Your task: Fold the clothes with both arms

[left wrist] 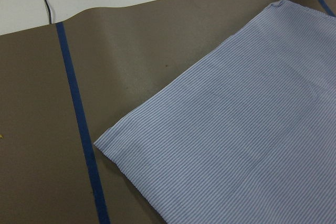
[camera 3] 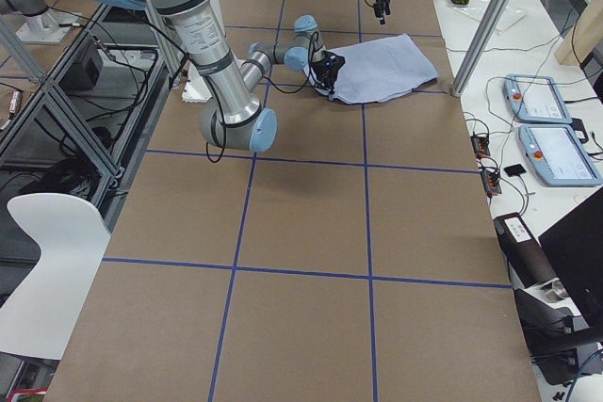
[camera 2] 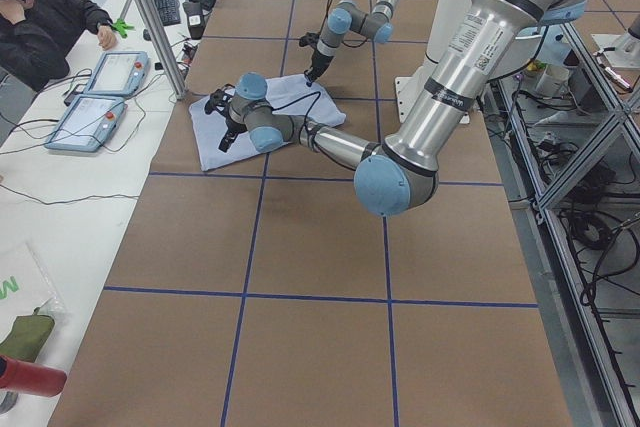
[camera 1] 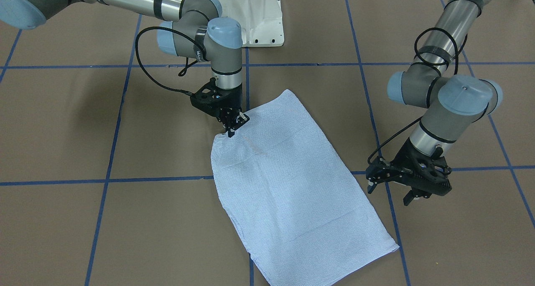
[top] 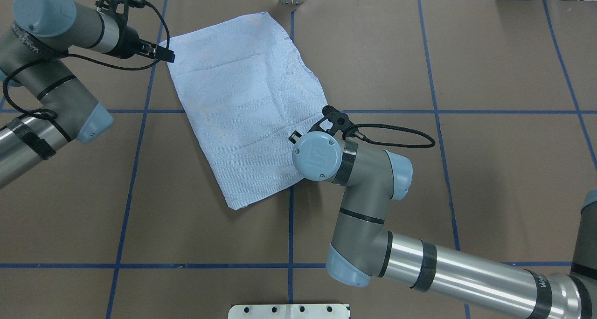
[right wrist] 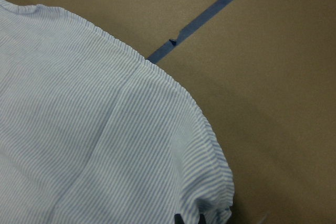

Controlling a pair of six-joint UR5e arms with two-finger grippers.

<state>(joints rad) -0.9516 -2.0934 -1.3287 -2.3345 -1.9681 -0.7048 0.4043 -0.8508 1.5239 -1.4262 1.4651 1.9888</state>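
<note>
**Shirt** (camera 1: 288, 181): light-blue cloth with fine white stripes. It is folded to a long rectangle and lies flat, with faint crease lines across it. It sits near mid-table, askew to the tape grid and lying over two of its lines.

**Table** (camera 1: 62, 131): matte brown paper cover, marked into squares with blue tape (camera 1: 113, 123).

**Right gripper** (camera 1: 231, 129): black, with slim fingers pointing down at a slant. The fingers are pinched together on the shirt's edge at its corner on the right arm's side, and the cloth puckers there.

**Left gripper** (camera 1: 388, 196): black openwork frame, fingers spread with nothing between them. It hangs over bare table beside the shirt's edge, clear of it.

**Base** (camera 1: 250, 14): white, with bolt holes.

**Right arm** (top: 466, 272): silver-grey tube with light-blue caps. Its lettering is too small to read.
</note>
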